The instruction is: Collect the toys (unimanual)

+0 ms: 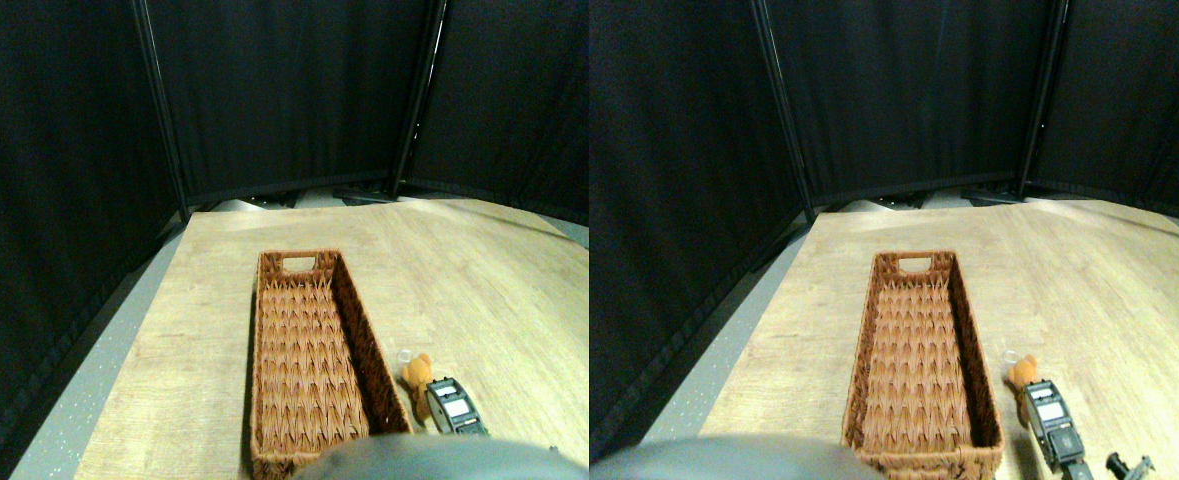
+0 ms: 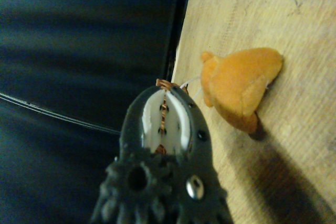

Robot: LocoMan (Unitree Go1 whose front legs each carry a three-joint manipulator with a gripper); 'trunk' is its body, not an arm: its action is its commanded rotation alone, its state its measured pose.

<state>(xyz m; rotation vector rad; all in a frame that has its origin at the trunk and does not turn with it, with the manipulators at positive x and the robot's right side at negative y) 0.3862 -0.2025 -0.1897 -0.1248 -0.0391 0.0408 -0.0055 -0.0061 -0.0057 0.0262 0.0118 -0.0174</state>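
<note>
One toy shows: a small orange plush animal (image 1: 416, 374) with a white string loop (image 1: 404, 355), lying on the wooden board just right of the basket's near end. My right gripper (image 1: 446, 400) reaches in from the lower right, its tip right beside the plush on the near side. In the wrist view the orange plush (image 2: 241, 85) lies on the wood slightly ahead of and beside the gripper (image 2: 165, 90), apart from it. No other toys are in view.
A long brown woven basket (image 1: 254, 350) lies lengthwise on the wooden board (image 1: 489, 290), with no toy inside it. Black curtain panels on dark poles (image 1: 161, 110) close in the back and sides. A grey speckled floor strip (image 1: 99, 370) runs along the board's left edge.
</note>
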